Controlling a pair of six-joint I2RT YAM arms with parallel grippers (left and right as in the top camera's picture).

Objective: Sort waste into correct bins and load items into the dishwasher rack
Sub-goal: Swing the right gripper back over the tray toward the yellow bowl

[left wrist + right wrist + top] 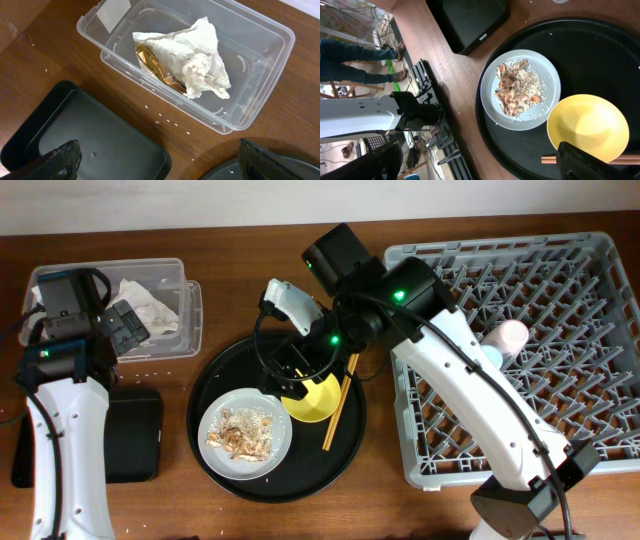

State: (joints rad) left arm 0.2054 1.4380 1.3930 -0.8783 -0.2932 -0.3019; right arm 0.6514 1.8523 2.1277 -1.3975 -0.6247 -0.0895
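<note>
Over the round tray (215, 375), right gripper (305, 370) stands jaws apart, empty, above yellow bowl (318, 402), apparently to take its rim. At left, left gripper (128, 327) likewise apart, near clear box (185, 290) holding napkin (150, 300).

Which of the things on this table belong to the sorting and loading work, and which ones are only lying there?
Belongs to the job: napkin and snack wrapper in the clear box; black rectangular tray; food scraps on the plate; yellow bowl; chopsticks; pink cup in the dishwasher rack.
Just lying about: large round black tray; white crumbs on the table.
</note>
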